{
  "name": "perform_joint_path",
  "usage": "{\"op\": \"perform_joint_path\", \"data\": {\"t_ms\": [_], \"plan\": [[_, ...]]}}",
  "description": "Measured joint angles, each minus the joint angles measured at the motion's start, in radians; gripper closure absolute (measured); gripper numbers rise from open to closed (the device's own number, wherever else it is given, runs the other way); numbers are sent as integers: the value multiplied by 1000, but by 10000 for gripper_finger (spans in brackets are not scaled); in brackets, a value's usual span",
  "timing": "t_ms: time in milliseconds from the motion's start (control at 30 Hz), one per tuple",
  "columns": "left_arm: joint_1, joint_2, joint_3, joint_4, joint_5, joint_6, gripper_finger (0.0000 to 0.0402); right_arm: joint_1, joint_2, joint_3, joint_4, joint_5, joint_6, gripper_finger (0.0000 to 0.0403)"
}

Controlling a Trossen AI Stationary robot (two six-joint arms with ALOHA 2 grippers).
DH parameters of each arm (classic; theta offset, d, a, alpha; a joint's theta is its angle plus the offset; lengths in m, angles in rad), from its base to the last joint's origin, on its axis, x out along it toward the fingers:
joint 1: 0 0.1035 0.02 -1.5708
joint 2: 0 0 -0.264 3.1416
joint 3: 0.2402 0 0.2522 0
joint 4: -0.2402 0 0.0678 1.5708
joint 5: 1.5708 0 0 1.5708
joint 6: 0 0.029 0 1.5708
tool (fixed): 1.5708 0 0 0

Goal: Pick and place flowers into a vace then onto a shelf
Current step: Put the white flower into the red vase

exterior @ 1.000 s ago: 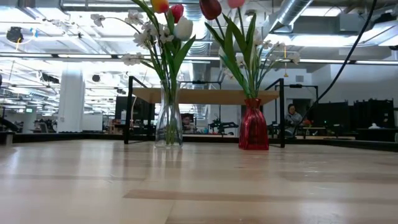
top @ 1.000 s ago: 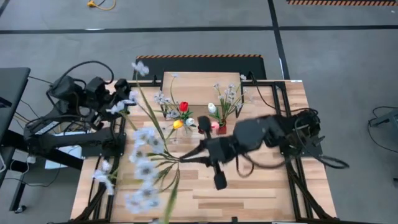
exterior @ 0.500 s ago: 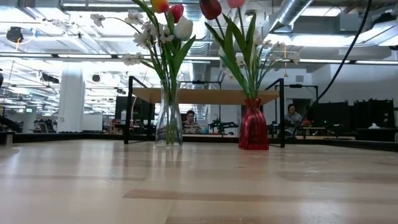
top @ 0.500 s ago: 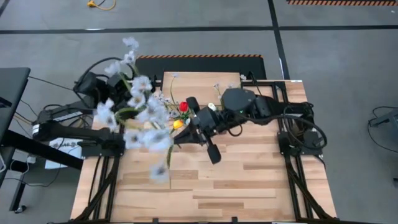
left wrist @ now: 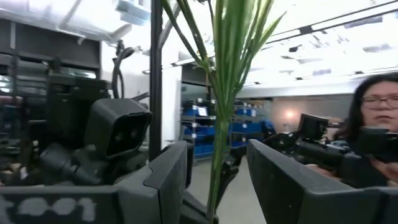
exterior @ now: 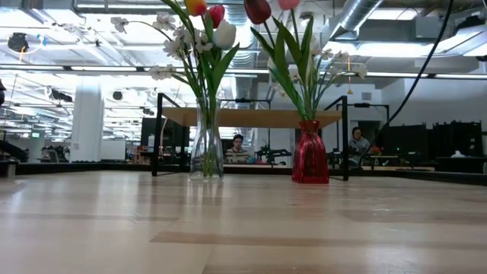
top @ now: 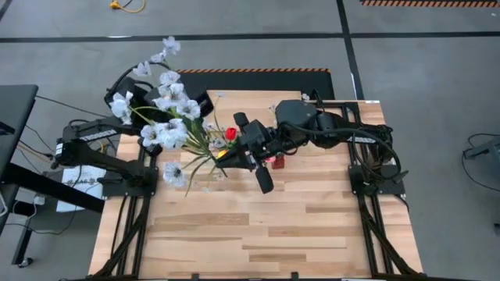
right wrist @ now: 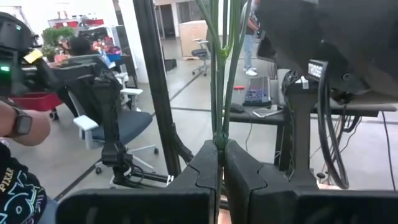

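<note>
1 spray (top: pixel 166 129) of small white blossoms (thin green stems) sits clenched in the right gripper (right wrist: pixel 221 163); left gripper (left wrist: pixel 216 180) loosely open.

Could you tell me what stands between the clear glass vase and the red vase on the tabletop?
Nothing: in the low view, only bare tabletop separates the clear glass vase from the red vase, with the shelf behind that gap.

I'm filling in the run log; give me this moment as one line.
right hand: shut on spray stem | left hand: open around stem | blossom spray: held above clear vase | shelf: bare
</note>
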Motion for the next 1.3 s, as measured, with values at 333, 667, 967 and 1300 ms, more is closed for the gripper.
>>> {"op": "perform_joint_path", "data": {"t_ms": [333, 667, 967, 1300], "plan": [[-43, 128, 193, -128, 48, 59, 245, 0, 0, 0, -15, -6, -1, 401], [-52, 138, 215, -197, 34, 105, 285, -5, 0, 0, -37, -4, -3, 395], [-52, 133, 215, -204, 46, 124, 394, -5, 0, 0, -36, 5, -2, 346], [-52, 59, 215, -388, -30, 231, 401, -3, -1, 0, -38, 42, -2, 329]]}}
